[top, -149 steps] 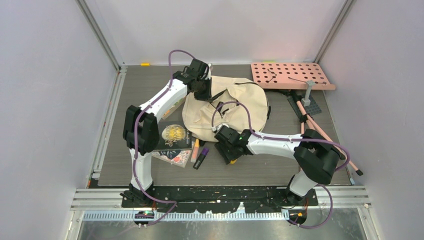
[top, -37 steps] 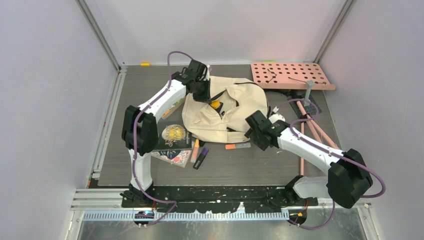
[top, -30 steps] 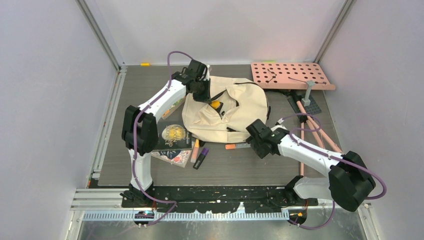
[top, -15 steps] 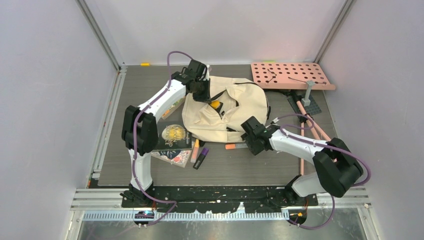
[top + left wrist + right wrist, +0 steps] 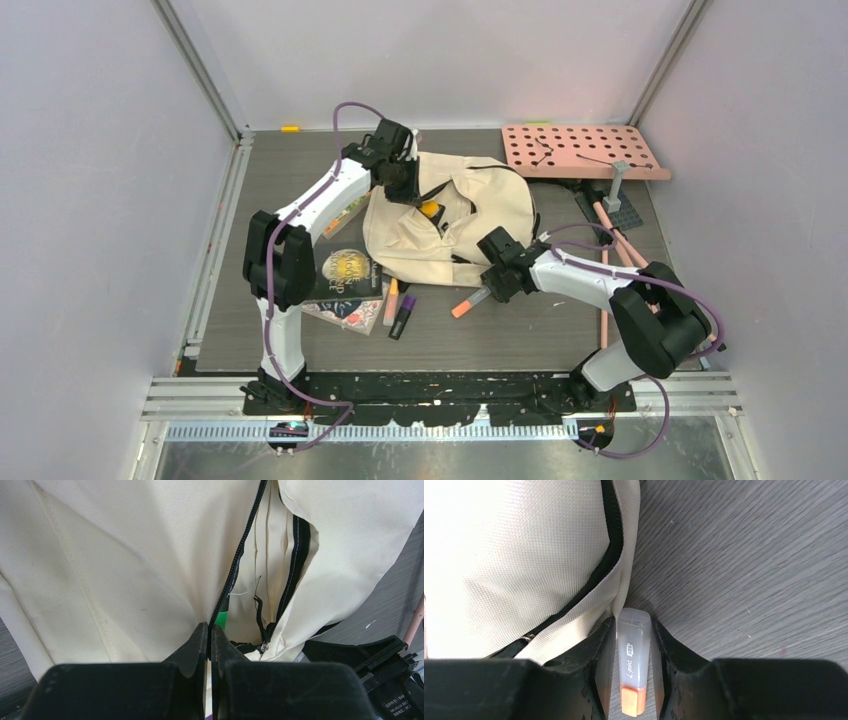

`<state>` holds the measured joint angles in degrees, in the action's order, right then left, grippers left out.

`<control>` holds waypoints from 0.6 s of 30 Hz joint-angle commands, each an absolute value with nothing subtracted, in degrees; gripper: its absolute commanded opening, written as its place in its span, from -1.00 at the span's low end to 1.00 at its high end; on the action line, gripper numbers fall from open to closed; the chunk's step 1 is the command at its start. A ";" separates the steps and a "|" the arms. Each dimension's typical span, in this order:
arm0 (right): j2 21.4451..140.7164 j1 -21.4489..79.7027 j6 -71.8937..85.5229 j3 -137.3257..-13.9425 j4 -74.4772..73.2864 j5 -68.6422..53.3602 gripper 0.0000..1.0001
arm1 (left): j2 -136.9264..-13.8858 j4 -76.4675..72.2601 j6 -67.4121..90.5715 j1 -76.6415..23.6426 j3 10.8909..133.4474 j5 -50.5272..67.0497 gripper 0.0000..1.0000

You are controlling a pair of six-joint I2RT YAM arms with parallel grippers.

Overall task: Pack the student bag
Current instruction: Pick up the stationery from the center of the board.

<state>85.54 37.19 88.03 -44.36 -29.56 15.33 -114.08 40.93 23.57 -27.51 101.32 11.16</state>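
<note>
The cream student bag (image 5: 455,225) lies at the table's middle back with its main zipper open; a yellow item (image 5: 430,209) shows inside. My left gripper (image 5: 404,186) is shut on the bag's zipper edge (image 5: 227,587) and holds the opening (image 5: 270,580) apart; something green (image 5: 221,620) shows beyond the fingertips. My right gripper (image 5: 490,284) sits low at the bag's near right corner (image 5: 574,580). Its fingers are closed around the clear barrel of an orange highlighter (image 5: 634,652), whose orange end (image 5: 462,307) sticks out toward me at a slant.
Books (image 5: 345,285) lie left of the bag, with a peach marker (image 5: 390,299) and a purple marker (image 5: 403,316) beside them. A pink perforated board (image 5: 580,150) stands at the back right above pink rods (image 5: 632,258). A small yellow piece (image 5: 290,128) lies by the back wall.
My right arm moved to the bag's near corner and its jaws narrowed around the orange highlighter, which turned from lying level to a slant. The left gripper stayed put on the bag.
</note>
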 commanded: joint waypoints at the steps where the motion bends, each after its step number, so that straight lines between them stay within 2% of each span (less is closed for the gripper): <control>1: 85.17 38.38 87.29 -45.76 -30.17 14.89 -0.39 | -111.06 41.13 23.37 -26.64 102.70 11.92 -1.00; 6: 84.98 38.54 82.98 -46.50 -31.30 16.05 -0.55 | -110.93 40.92 23.48 -26.63 102.36 12.34 -1.00; 18: 88.06 38.91 54.85 -51.26 -27.62 16.57 -0.62 | -110.30 40.78 23.37 -26.63 101.77 12.26 -1.00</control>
